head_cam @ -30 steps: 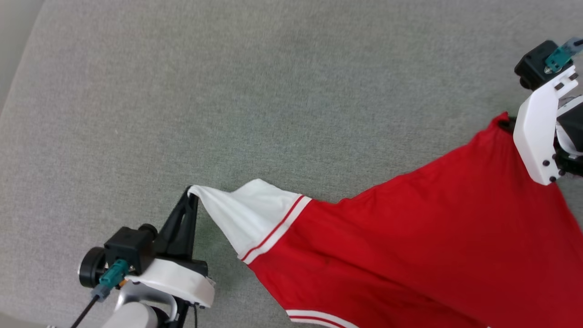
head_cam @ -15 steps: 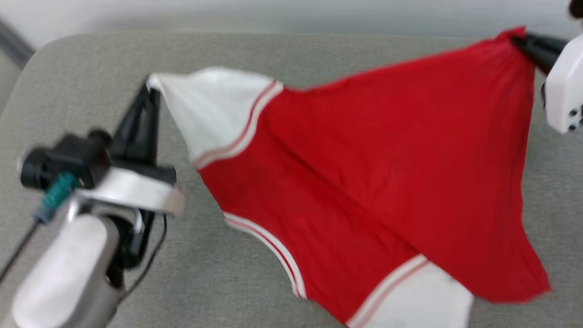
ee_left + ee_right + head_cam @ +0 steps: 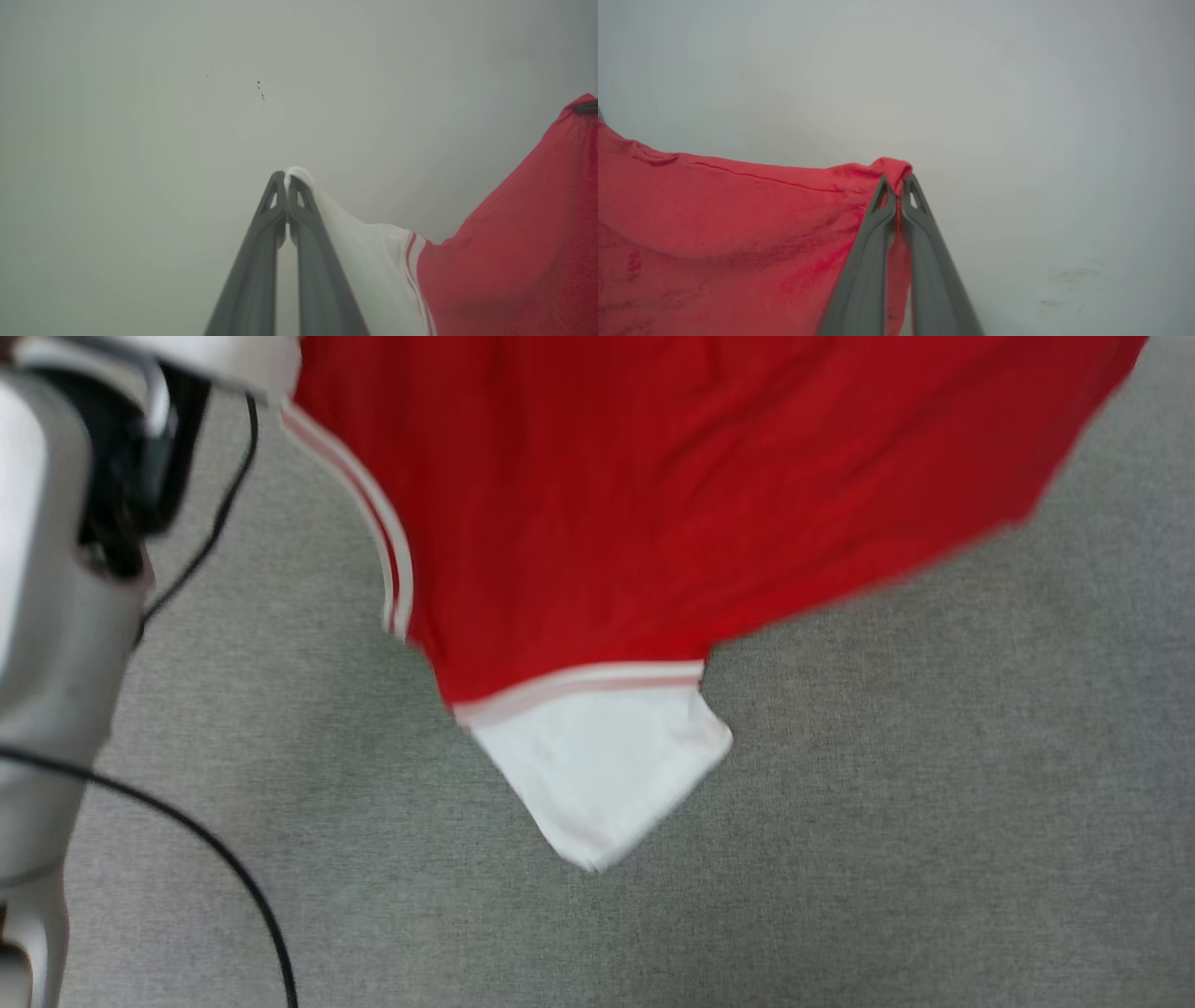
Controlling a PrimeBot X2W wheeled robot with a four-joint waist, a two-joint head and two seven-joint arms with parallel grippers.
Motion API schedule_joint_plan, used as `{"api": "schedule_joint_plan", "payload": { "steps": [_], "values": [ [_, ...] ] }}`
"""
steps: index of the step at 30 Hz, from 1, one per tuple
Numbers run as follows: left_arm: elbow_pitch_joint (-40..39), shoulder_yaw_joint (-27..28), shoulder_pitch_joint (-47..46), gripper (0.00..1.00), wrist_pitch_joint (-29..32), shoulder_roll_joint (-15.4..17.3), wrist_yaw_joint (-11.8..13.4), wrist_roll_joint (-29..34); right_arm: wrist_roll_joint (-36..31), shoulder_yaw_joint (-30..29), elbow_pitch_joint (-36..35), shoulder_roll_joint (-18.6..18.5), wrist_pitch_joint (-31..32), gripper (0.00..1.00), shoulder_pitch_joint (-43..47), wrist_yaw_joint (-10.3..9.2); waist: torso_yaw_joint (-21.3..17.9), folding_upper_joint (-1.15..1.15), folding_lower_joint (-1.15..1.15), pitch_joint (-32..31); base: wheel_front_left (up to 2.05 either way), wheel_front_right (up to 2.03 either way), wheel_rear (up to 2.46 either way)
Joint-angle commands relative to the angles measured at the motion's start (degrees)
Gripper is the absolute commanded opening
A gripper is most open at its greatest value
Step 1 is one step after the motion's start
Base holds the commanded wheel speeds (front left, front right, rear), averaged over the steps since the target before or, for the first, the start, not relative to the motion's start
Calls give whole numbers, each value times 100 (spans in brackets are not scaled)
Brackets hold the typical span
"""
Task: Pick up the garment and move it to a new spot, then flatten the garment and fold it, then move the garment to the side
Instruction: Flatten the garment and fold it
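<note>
The red garment [image 3: 653, 495] hangs spread in the air above the grey surface in the head view, its lower white sleeve [image 3: 597, 765] with red-striped trim dangling free. In the left wrist view my left gripper [image 3: 286, 179] is shut on the tip of the other white sleeve [image 3: 364, 261], and the red body stretches off to the right. In the right wrist view my right gripper [image 3: 896, 183] is shut on a bunched red corner of the garment [image 3: 714, 224]. The letters and number are hidden.
Grey fabric surface [image 3: 887, 821] lies under the hanging garment. My pale left forearm [image 3: 47, 644] and its black cable [image 3: 215, 849] fill the head view's left edge. A pale plain wall [image 3: 187, 93] is behind both grippers in the wrist views.
Both arms have lifted the garment high, stretched between them. The head camera has also shifted, so the grippers have left the head view's top and the lower sleeve now hangs mid-frame.
</note>
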Motion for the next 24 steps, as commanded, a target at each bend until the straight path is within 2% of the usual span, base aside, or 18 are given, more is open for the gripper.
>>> {"api": "schedule_joint_plan", "payload": {
  "steps": [1,9,16,24],
  "values": [
    [53,5,-159,0,15,-47,-39,-23,-76,-58,45,71,-31,0,-111,-2,-62,0,-1,169,0,0,0],
    [1024,-45,-2123,0,99,-248,-448,159,-782,-480,528,464,28,0,-1322,-3,-135,0,-1,765,0,0,0],
    [1843,-44,-3752,0,21,-401,-693,256,-1295,-661,1133,777,-130,0,-2520,-2,-181,0,-1,1191,0,0,0],
    [2663,-169,-4943,0,-169,-446,-874,331,-1605,-583,1789,1159,-433,0,-3507,-3,-204,0,-1,1525,0,0,0]
  ]
}}
